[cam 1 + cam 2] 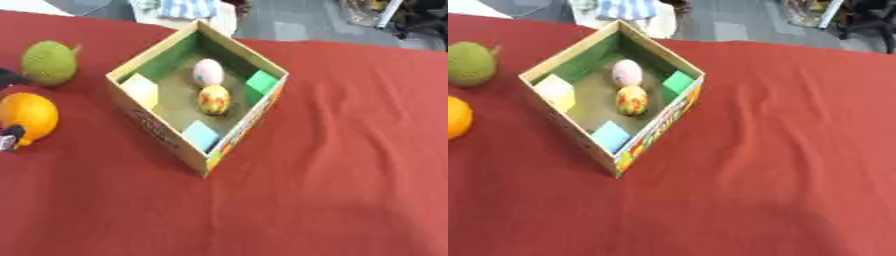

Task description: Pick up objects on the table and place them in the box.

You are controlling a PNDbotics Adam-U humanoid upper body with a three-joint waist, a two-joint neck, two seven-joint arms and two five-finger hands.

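An open cardboard box (164, 134) with a green inner lining stands turned like a diamond on the red tablecloth. Inside it lie a pale pink ball (207, 72) and a yellow patterned ball (214, 99), touching each other. An orange fruit (28, 114) sits at the left edge, with a rough green fruit (49, 62) behind it. Only dark bits of my left hand (9, 138) show at the left edge, one against the orange's lower left and one between the two fruits. My right hand is out of sight.
The red cloth (332, 165) spreads wide to the right of the box and in front of it. Beyond the table's far edge are grey floor, a light-coloured piece of furniture with a blue and white cloth (188, 7), and chair legs at the upper right.
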